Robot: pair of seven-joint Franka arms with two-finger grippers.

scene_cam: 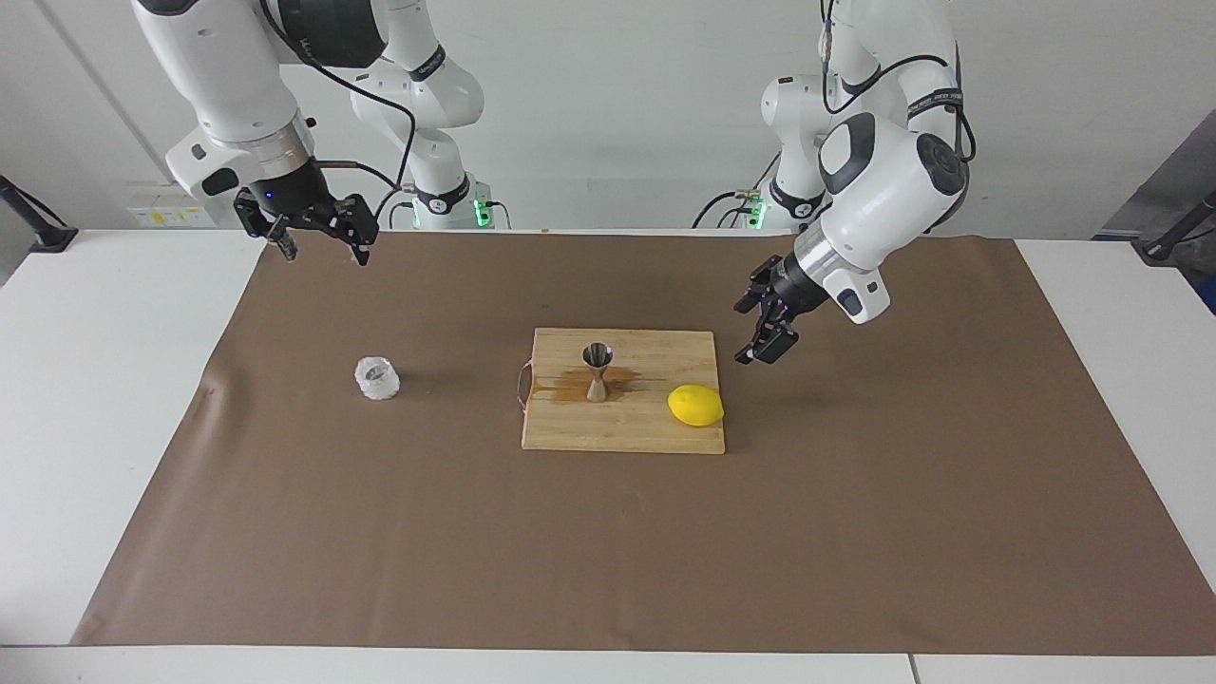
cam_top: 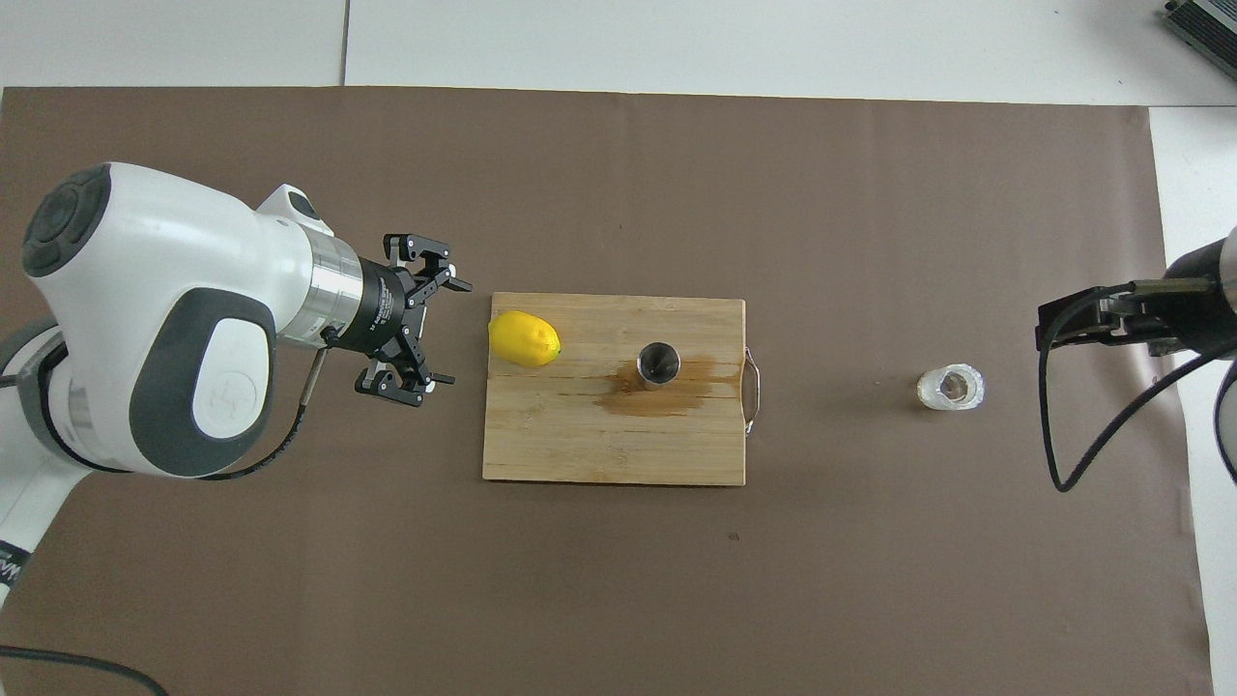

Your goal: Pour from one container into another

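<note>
The frosty glass tumbler (scene_cam: 377,378) (cam_top: 951,388) stands upright on the brown mat, off the board toward the right arm's end. An hourglass steel jigger (scene_cam: 597,370) (cam_top: 659,362) stands upright on the wooden board (scene_cam: 617,432) (cam_top: 599,449), in a brown wet stain (scene_cam: 565,385). My left gripper (scene_cam: 752,329) (cam_top: 447,333) hangs open and empty over the mat, just off the board's end, apart from the lemon. My right gripper (scene_cam: 323,249) (cam_top: 1058,327) waits open and empty, raised over the mat's edge at the right arm's end, well clear of the tumbler.
A yellow lemon (scene_cam: 695,406) (cam_top: 524,339) lies on the board's corner toward the left arm's end. The board has a wire handle (cam_top: 753,391) on its end facing the tumbler. The brown paper mat (scene_cam: 855,532) covers most of the white table.
</note>
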